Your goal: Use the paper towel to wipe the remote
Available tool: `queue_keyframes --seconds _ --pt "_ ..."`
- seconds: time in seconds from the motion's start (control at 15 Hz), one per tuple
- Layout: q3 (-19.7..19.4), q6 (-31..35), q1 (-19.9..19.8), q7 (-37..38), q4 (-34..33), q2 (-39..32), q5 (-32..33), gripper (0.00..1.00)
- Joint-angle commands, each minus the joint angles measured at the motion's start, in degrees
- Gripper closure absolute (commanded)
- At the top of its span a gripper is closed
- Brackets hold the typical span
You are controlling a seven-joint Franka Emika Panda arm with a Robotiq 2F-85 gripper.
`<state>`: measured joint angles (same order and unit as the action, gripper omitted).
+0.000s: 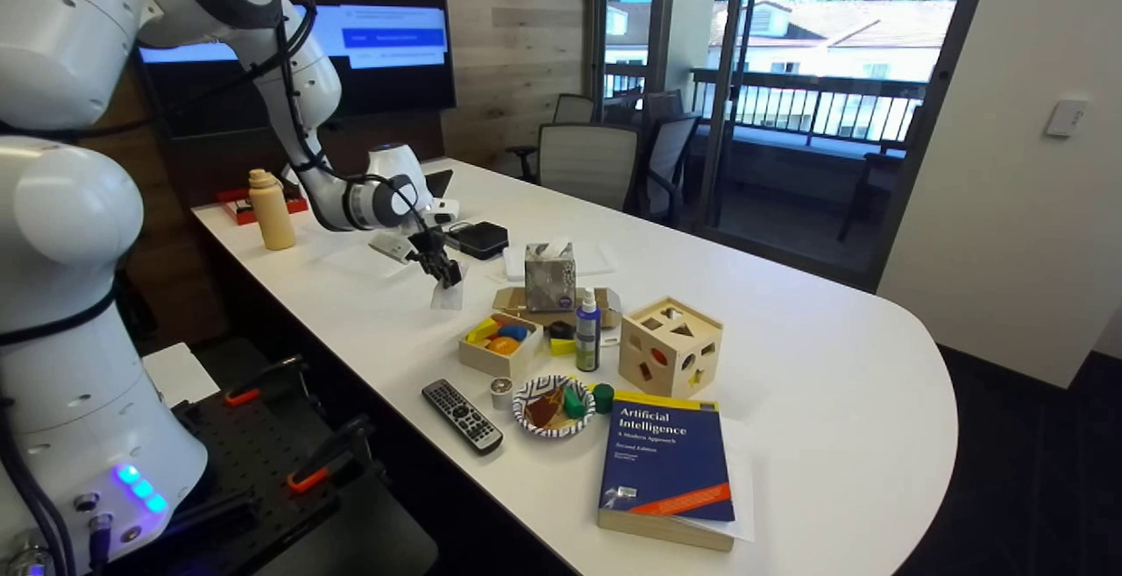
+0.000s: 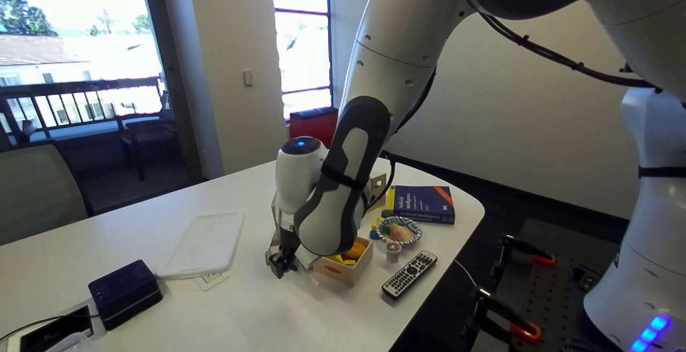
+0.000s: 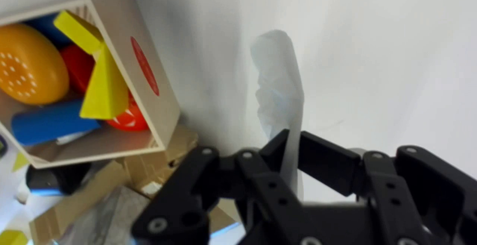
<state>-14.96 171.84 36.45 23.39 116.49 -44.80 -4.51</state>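
Note:
The remote [image 1: 463, 416], slim and dark with rows of light buttons, lies on the white table near its edge; it also shows in an exterior view [image 2: 410, 274]. It is out of the wrist view. My gripper [image 3: 294, 137] is shut on a thin white paper towel [image 3: 279, 84], which hangs crumpled from the fingertips above the table. In both exterior views the gripper [image 1: 449, 276] [image 2: 282, 266] is beside the toy-food box, apart from the remote. The towel [image 1: 447, 297] shows below the fingers in an exterior view.
A wooden box [image 1: 486, 360] of toy food stands between gripper and remote. A small cup [image 1: 501, 395] and patterned bowl [image 1: 526, 423] are beside the remote. A spray bottle [image 1: 587, 339], tissue box [image 1: 550, 280], shape cube [image 1: 649, 361] and blue book [image 1: 666, 462] stand nearby.

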Motion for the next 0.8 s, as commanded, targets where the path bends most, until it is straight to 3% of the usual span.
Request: queue_keyframes --seconds 0.0,0.47,0.53,0.6,0.73 --pt "1.24 -4.64 -1.86 -2.92 -9.19 -3.82 3.57 0.98" --pt "2.17 -10.47 -4.32 -3.25 -17.11 -9.58 7.71 0.98" --pt "2.97 -11.25 -5.09 -3.68 -17.53 -9.94 7.95 0.87" --pt "3.14 -11.78 -5.35 -3.55 -18.0 -10.43 8.21 0.64" --pt "4.55 -12.33 -6.54 -4.01 -18.44 -10.64 8.26 0.6"
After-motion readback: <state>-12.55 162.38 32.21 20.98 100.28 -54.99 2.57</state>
